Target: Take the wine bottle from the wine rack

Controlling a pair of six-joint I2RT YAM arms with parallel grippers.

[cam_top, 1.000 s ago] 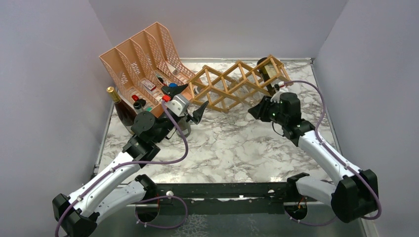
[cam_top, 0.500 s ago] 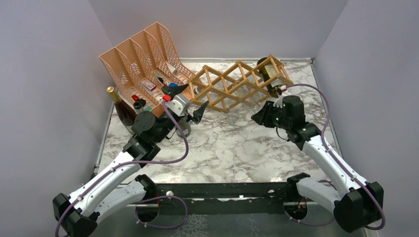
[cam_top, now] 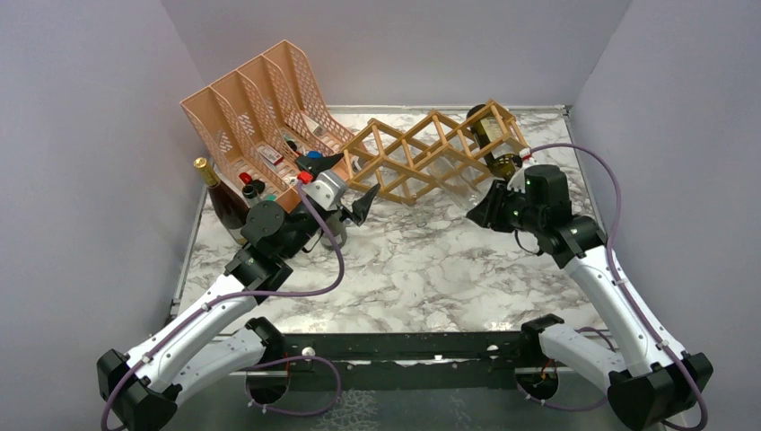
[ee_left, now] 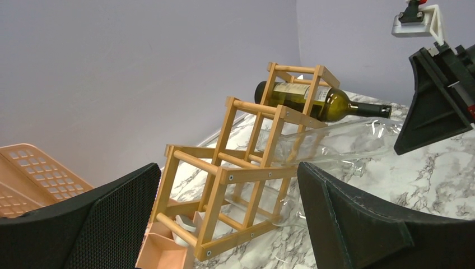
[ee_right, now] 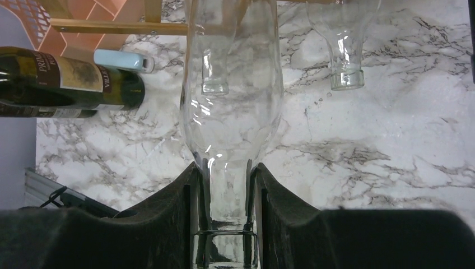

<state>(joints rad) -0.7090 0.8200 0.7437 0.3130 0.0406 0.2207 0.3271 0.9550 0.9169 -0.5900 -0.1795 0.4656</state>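
Right gripper (ee_right: 227, 193) clenched on clear wine bottle (ee_right: 229, 101) neck, body within wine rack (cam_top: 431, 153); left gripper (ee_left: 224, 224) released.

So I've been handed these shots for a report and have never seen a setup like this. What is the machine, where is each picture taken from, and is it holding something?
It is two robot arms bolted at the near edge of a marble-patterned table, each ending in a two-finger gripper. One picture comes from a fixed camera above and behind the arms; the other two come from small cameras on each wrist, so you see that arm's own fingers.

On the table stands a wooden wine rack with a dark green bottle in its far right end. Beside it is a pink file organiser holding small items, and a gold-capped bottle stands at the left.

The right gripper is shut on the neck of a clear bottle whose body lies in the rack. The left gripper is open and holds nothing.
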